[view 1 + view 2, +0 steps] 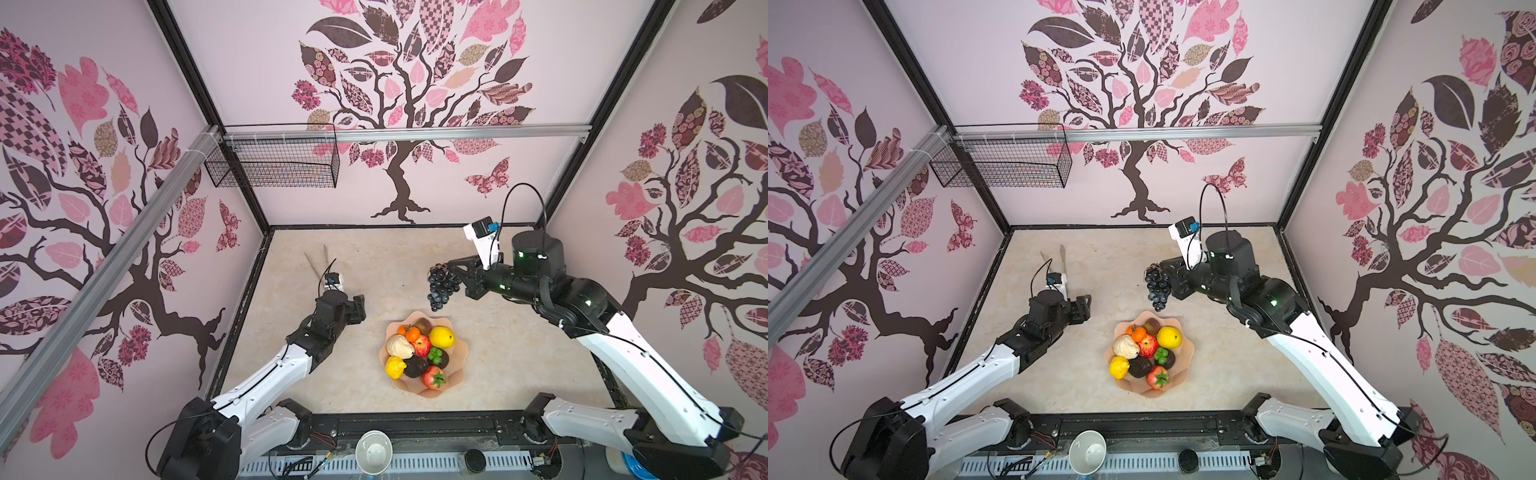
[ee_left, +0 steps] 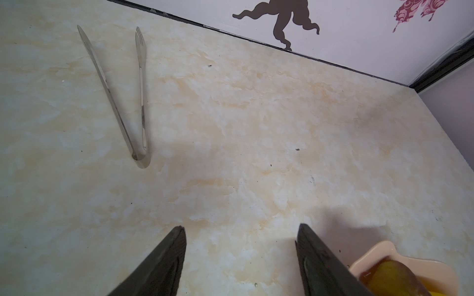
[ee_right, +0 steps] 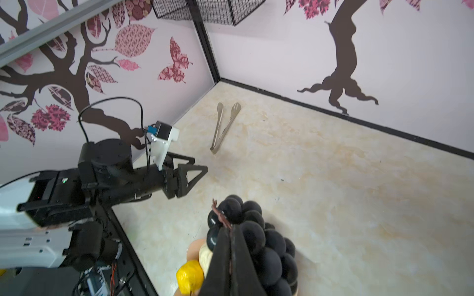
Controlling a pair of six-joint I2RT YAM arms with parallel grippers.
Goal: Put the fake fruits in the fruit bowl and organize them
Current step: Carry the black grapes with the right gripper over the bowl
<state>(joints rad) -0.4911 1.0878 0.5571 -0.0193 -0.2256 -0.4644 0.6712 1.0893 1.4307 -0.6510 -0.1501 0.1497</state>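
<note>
Right gripper: your right gripper (image 1: 448,268) is pressed together on the stem end of the black grape bunch (image 1: 443,286), which dangles below it.
Grapes' place: in the air over the table (image 1: 528,365), just beyond the far rim of the fruit bowl (image 1: 458,362), not yet over it.
Bowl: near the middle of the table's front edge and crowded with fruit. The bare part is by its right rim, beside the lemon (image 1: 441,337).
Left gripper: your left gripper (image 2: 239,230) stands spread and empty, left of the bowl. Leave it there.
Doing it well: bring the bunch toward the front edge until it hangs over that bare part. Lower it until the berries rest, then let go.
Watch: the bunch will likely swing, and the rim is low, so go slowly and release low.
</note>
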